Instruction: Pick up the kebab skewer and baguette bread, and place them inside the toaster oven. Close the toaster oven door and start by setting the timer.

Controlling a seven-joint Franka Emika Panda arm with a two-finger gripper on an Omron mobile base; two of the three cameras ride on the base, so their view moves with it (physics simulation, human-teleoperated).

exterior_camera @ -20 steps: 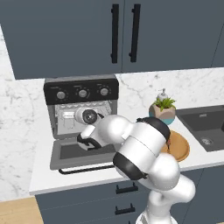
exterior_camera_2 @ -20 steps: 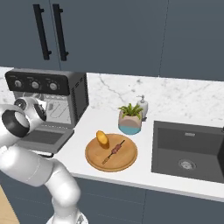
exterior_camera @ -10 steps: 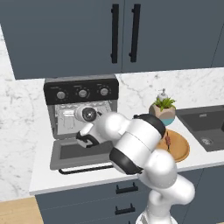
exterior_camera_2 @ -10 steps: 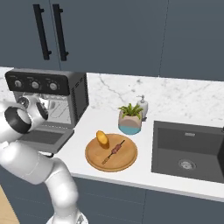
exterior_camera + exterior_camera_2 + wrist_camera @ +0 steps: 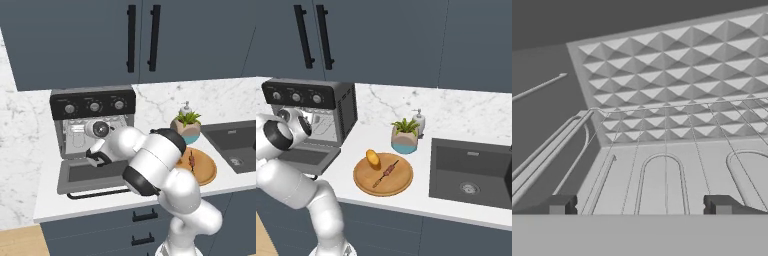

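Note:
The toaster oven [image 5: 93, 107] stands on the counter with its door [image 5: 90, 176] dropped flat. My gripper [image 5: 98, 158] hovers over the door at the oven's mouth, open and holding nothing. In the hand view the gripper [image 5: 641, 206] faces the wire rack [image 5: 677, 165] and the patterned back wall, with bare space between its fingertips [image 5: 559, 205]. To the right of the toaster oven [image 5: 311, 107], the baguette bread [image 5: 373, 159] and the kebab skewer [image 5: 387, 171] lie side by side on a round wooden plate [image 5: 398, 186]. My arm hides part of the plate [image 5: 206, 172] in the left base view.
A potted plant [image 5: 405, 136] and a soap dispenser [image 5: 417, 121] stand behind the plate. A dark sink [image 5: 471, 172] is set into the counter at the right. Dark wall cabinets [image 5: 140, 40] hang above the oven.
My elbow has shifted slightly while the hand stays at the oven's mouth. The gripper remains open and the food has not moved.

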